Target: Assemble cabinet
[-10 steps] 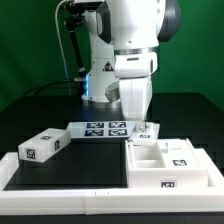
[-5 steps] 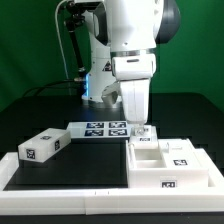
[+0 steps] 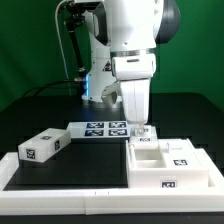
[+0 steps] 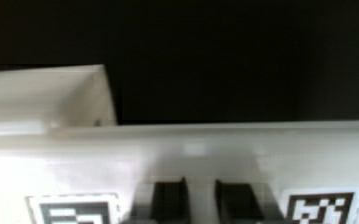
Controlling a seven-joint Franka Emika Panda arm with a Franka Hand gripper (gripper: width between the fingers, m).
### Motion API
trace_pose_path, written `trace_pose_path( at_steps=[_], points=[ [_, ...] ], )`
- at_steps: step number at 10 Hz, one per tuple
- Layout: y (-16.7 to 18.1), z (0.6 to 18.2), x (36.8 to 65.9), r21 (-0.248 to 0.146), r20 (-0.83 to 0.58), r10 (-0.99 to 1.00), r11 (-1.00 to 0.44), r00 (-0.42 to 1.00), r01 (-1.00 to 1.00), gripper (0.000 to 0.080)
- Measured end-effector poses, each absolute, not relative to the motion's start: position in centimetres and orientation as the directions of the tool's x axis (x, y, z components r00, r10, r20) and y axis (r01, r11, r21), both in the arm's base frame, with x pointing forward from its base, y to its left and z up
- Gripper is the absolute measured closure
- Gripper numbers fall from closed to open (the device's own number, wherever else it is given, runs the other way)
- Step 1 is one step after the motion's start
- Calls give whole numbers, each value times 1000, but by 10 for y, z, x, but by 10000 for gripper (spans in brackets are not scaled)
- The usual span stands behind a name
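Observation:
The cabinet is a large white open box with marker tags, lying at the exterior view's right. My gripper points straight down at a separate tagged piece by the cabinet's far wall, near its far left corner. In the wrist view that piece fills the lower half, with a tag on either side of my gripper. The two dark fingers stand close together with a thin white strip of the piece between them. They look shut on that strip.
A small white tagged block lies at the exterior view's left. The marker board lies behind it near the robot's base. A white raised rim borders the black work area along the front.
The gripper has moved a little sideways by the cabinet's far wall over the last second and is still moving. The cabinet and the block have not moved.

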State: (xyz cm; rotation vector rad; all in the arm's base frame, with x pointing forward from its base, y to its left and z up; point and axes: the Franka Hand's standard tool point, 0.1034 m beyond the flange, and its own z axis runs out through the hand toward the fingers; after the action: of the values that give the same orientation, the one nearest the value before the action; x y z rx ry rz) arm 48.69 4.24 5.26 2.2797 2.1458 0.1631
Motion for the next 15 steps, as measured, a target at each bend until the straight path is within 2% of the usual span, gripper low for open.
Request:
trace_pose_path(
  at_steps=[5, 11, 15],
  points=[
    [41, 55, 525, 50, 68, 996, -65, 62, 997, 729],
    [45, 57, 575, 81, 85, 995, -62, 55, 995, 727],
    [46, 57, 578, 74, 85, 995, -63, 57, 995, 725]
  ],
)
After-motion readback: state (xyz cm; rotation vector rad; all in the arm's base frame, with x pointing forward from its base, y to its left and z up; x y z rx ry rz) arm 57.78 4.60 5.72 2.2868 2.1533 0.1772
